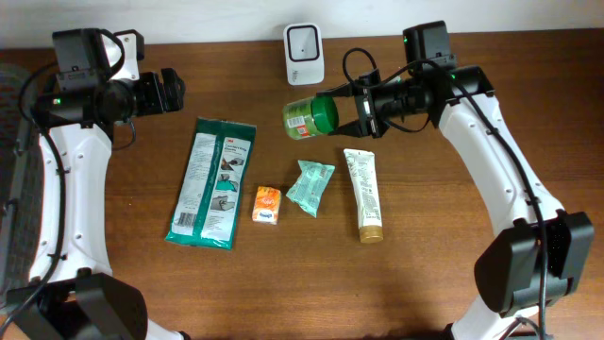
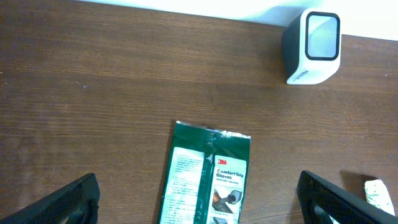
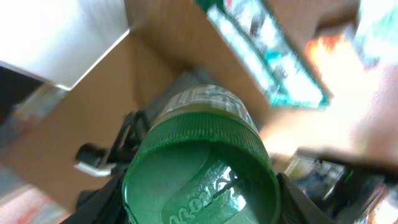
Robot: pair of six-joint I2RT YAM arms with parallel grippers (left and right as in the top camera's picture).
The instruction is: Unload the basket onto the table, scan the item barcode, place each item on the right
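Blur is smearing nearly everything behind the jar (image 3: 200, 163) in the right wrist view; its green lid is filling the lower frame, the label is showing only as a pale smudge, and dark slivers of the fingers (image 3: 99, 202) are poking in at either side. From overhead, the right hand (image 1: 342, 109) is gripping that lid with its jaws partly closed, holding the jar on its side in the air, base pointing left; whether a barcode is facing anything I cannot tell. Along the near row, an orange packet (image 1: 267, 205), a teal sachet (image 1: 310, 186) and a tube (image 1: 363, 194) are lying flat, with a green gloves packet (image 1: 212, 182) beside them to the left, its lower half running out of the left wrist view. There the left fingers (image 2: 65, 200) are being cropped by the bottom edge, and a pale packet corner (image 2: 378, 194) is too cut off to name. The left hand (image 1: 176, 90) is hanging spread wide, holding nothing. Farther back, the white scanner (image 1: 305, 54) is standing just beyond the jar. The surface (image 1: 425, 274) is showing dark brown wood grain, meeting a white wall (image 1: 217, 14) behind.
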